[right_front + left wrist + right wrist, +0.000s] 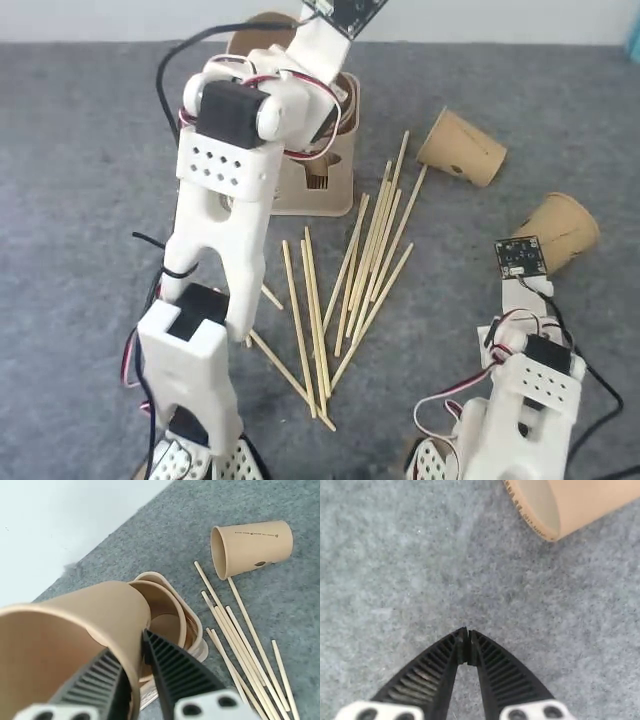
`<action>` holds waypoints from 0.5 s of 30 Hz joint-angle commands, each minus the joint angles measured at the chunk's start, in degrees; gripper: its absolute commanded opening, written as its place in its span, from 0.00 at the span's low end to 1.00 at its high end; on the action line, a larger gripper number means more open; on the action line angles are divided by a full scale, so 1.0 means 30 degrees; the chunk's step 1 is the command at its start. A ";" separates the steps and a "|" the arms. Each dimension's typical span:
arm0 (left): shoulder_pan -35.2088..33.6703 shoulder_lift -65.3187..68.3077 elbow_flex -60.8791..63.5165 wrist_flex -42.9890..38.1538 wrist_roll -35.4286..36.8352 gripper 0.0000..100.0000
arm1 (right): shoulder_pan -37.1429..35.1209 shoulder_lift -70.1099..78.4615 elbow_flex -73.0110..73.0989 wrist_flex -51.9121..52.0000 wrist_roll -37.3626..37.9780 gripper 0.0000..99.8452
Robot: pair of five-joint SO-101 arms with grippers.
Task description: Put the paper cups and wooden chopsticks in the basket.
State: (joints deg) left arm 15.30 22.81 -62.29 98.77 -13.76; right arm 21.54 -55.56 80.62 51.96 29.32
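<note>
My left gripper (128, 643) is shut on the wall of a paper cup (70, 630), one finger inside it and one outside. It holds the cup tilted just above the wooden basket (196, 630), which has another paper cup (167, 612) standing in it. From above, the held cup (256, 36) shows at the far edge behind the basket (322, 192). Two more paper cups (462, 147) (562, 230) lie on their sides to the right. Several wooden chopsticks (365, 255) are scattered mid-table. My right gripper (468, 648) is shut and empty over bare mat, with a lying cup (575, 505) close ahead.
A grey felt mat (90, 180) covers the table up to a white wall at the far edge. The left arm's white links (225, 210) stretch over the mat beside the chopsticks. The right arm (525, 390) sits at the near right corner.
</note>
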 commanded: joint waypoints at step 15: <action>0.0029 -0.1465 -0.0132 0.0645 -0.0176 0.23 | -0.0220 -0.0542 -0.0088 -0.0220 0.0234 0.01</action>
State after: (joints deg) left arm 15.30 22.81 -62.29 98.77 -13.76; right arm 21.54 -55.56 80.62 51.96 29.32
